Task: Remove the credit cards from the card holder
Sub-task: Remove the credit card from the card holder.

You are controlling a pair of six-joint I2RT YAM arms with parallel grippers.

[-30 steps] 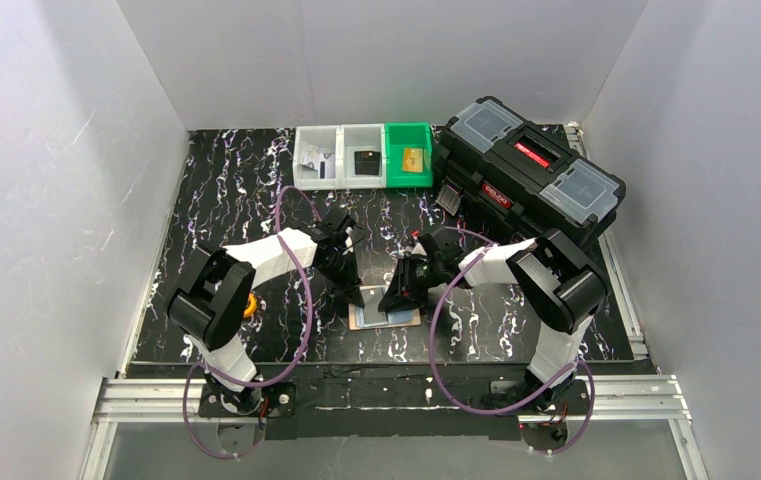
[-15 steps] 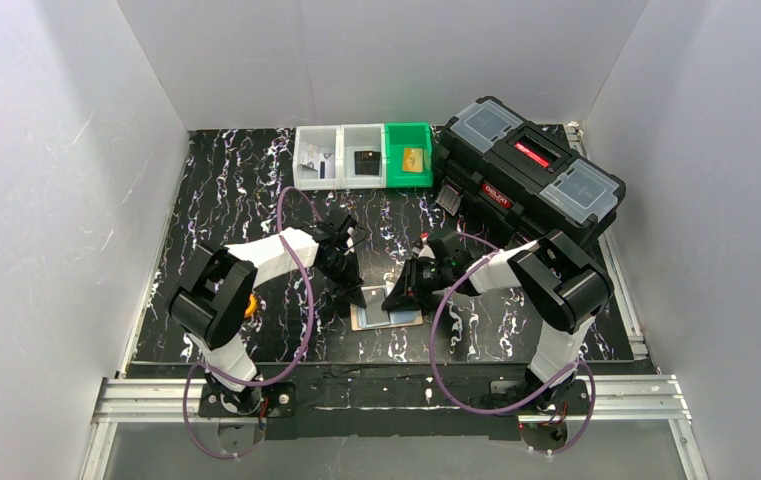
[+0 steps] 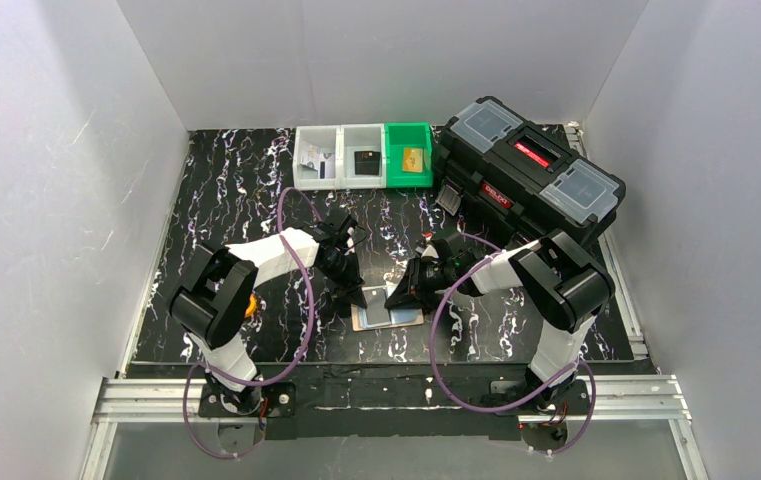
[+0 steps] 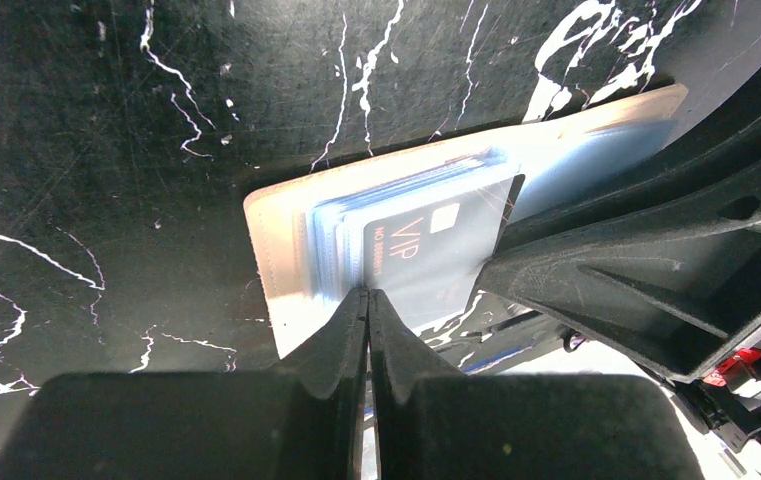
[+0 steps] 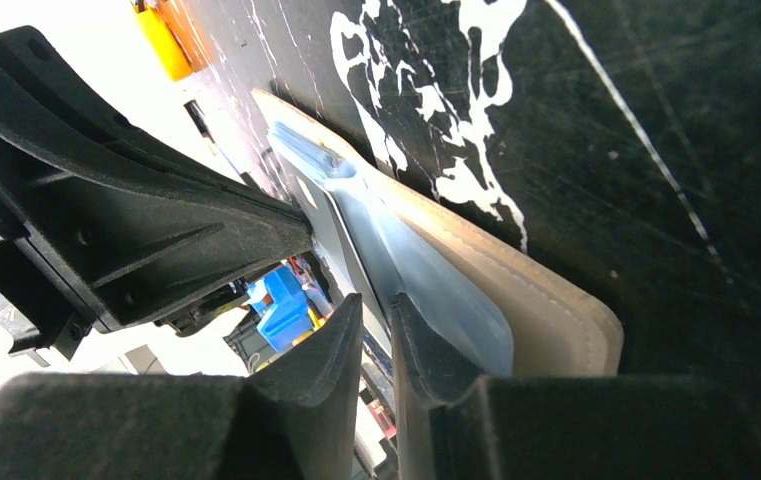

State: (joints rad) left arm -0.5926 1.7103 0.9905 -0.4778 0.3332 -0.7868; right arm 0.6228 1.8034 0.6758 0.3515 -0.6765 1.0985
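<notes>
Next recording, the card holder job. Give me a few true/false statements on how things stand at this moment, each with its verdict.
1. The card holder lies open on the table. True.
2. The left gripper has its fingers spread wide. False: they are pressed together, tips at the holder's edge.
3. A dark card printed VIP sits in the holder's sleeves. True.
4. The black toolbox stands open. False: its lid is closed.
</notes>
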